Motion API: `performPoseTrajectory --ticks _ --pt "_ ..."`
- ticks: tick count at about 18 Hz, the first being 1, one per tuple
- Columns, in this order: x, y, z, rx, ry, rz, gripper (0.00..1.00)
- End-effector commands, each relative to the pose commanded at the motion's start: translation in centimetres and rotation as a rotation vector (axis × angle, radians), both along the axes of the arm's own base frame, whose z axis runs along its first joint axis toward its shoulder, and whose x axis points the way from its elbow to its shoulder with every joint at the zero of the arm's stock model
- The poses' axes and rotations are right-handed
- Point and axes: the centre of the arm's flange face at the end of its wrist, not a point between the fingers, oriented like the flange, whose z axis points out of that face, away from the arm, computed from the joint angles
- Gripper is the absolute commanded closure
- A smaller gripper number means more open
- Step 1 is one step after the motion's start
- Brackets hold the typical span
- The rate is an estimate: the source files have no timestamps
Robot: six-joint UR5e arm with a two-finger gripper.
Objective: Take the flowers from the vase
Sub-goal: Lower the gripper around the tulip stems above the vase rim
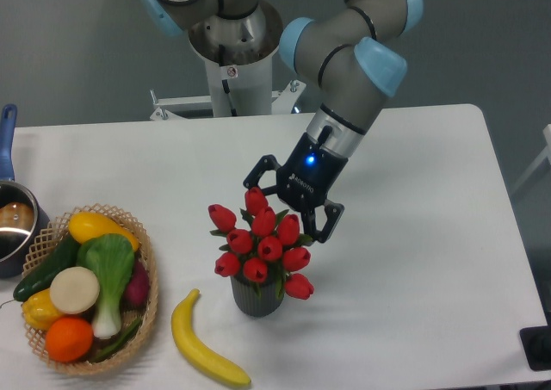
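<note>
The flowers (261,244), a bunch of red tulip buds with green leaves, stand upright in the vase (257,297), a small dark grey ribbed cylinder on the white table. My gripper (281,209) hangs open just above and behind the bunch. Its left finger sits beside the topmost bud and its right finger beside a bud on the right. The fingertips are partly hidden behind the buds, and I cannot tell whether they touch them. The stems are hidden inside the vase.
A yellow banana (203,339) lies on the table just left of the vase. A woven basket (148,280) of vegetables and fruit stands at the front left. A pot (12,226) with a blue handle sits at the left edge.
</note>
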Motion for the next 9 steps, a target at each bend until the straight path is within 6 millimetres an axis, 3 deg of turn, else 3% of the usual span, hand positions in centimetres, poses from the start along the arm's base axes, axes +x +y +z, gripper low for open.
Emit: performPoseTrajectory --ticks 9 --pt "0.29 1.05 -0.90 -0.005 -0.009 -0.022 0.00"
